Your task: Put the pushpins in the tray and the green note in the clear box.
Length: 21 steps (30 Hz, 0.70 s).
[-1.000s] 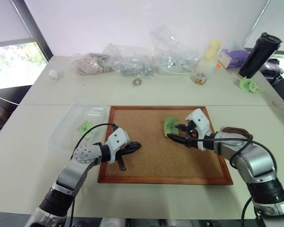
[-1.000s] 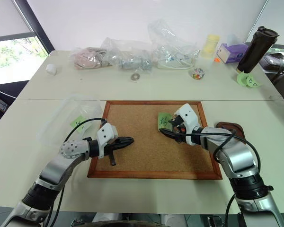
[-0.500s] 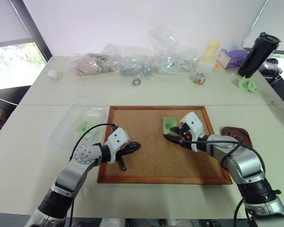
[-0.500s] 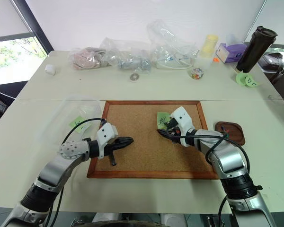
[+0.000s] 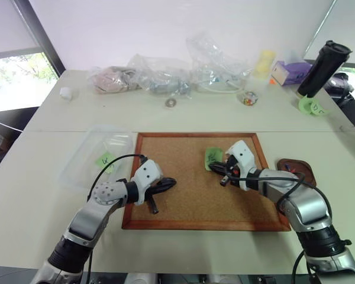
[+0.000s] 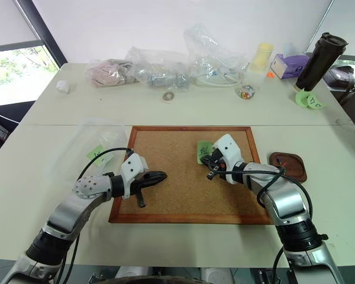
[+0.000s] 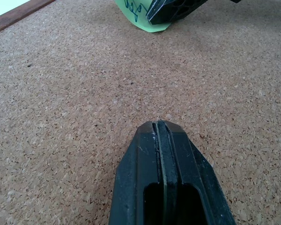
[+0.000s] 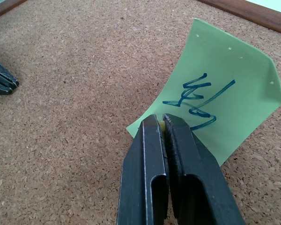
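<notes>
My right hand [image 8: 160,123] is pinched shut on a yellow pushpin at the near corner of the green note [image 8: 225,105], which looks thin, light and floppy, so I'd lift gently.

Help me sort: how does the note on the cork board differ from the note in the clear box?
The board note sits on the cork board, the box note inside the clear box. The board note curls up with the shut right claw at its corner; the box note lies untouched. Both are green, with dark writing.
</notes>
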Motion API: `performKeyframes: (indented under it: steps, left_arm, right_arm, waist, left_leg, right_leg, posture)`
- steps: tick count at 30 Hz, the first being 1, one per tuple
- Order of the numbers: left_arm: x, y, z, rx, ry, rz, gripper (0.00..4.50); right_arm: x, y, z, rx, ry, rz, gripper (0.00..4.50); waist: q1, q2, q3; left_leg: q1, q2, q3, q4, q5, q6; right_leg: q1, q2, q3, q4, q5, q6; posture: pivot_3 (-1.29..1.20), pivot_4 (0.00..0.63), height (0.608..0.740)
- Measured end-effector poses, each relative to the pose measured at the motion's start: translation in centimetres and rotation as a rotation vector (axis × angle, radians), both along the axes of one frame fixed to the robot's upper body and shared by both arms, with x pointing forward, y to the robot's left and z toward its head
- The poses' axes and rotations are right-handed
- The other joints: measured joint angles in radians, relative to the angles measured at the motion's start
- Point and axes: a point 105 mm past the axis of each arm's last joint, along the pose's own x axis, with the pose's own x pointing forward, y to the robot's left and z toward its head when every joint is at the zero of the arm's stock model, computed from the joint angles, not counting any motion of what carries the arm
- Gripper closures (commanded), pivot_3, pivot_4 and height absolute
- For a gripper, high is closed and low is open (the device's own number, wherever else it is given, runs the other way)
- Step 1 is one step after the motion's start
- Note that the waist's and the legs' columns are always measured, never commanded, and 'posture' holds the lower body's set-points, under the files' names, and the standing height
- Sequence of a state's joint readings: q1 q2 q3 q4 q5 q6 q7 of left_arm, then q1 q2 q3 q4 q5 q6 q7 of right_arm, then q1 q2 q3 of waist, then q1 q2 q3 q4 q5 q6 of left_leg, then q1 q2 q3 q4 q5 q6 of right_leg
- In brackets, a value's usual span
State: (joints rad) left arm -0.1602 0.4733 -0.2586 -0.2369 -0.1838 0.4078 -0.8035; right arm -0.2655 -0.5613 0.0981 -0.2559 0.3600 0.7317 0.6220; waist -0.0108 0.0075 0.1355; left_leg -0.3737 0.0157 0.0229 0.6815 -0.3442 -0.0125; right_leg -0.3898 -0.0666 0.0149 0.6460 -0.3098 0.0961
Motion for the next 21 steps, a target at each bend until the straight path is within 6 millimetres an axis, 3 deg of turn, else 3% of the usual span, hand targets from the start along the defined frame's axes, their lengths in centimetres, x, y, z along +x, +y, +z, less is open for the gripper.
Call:
performKeyframes:
  steps: [6, 13, 20, 21]
  left_arm:
    - [0.0, 0.0, 0.0, 0.000, 0.000, 0.000, 4.50]
    - [0.0, 0.0, -0.1, 0.001, 0.002, 0.001, 4.50]
    - [0.3, 0.1, 0.3, -0.022, 0.018, -0.022, 4.50]
    - [0.4, 0.1, 0.3, -0.027, 0.023, -0.027, 4.17]
  right_arm:
    - [-0.2, -0.4, 2.8, -0.026, -0.081, 0.024, 4.45]
    - [-1.6, 0.6, 4.3, -0.045, -0.094, 0.122, 4.45]
    - [-3.4, 2.0, 4.1, -0.086, -0.067, 0.261, 4.45]
    - [-3.5, 2.1, 4.0, -0.090, -0.061, 0.272, 4.48]
  waist:
    - [-0.001, 0.000, 0.000]
    - [0.000, 0.000, 0.000]
    - [-0.001, -0.001, 0.000]
    - [-0.001, -0.001, 0.001]
  left_leg:
    - [0.000, 0.000, 0.000, 0.000, 0.000, 0.000]
    - [0.000, 0.000, 0.000, 0.000, 0.000, 0.000]
    - [0.000, 0.000, 0.000, 0.000, 0.000, 0.000]
    - [0.000, 0.000, 0.000, 0.000, 0.000, 0.000]
  right_leg:
    - [0.000, 0.000, 0.000, 0.000, 0.000, 0.000]
    - [0.000, 0.000, 0.000, 0.000, 0.000, 0.000]
    - [0.000, -0.001, 0.000, -0.001, 0.000, -0.001]
    - [0.000, -0.001, 0.000, -0.001, 0.000, -0.001]
  posture:
    - [0.00, 0.150, 0.740]
    - [0.00, 0.150, 0.740]
    - [0.00, 0.150, 0.740]
    - [0.00, 0.150, 0.740]
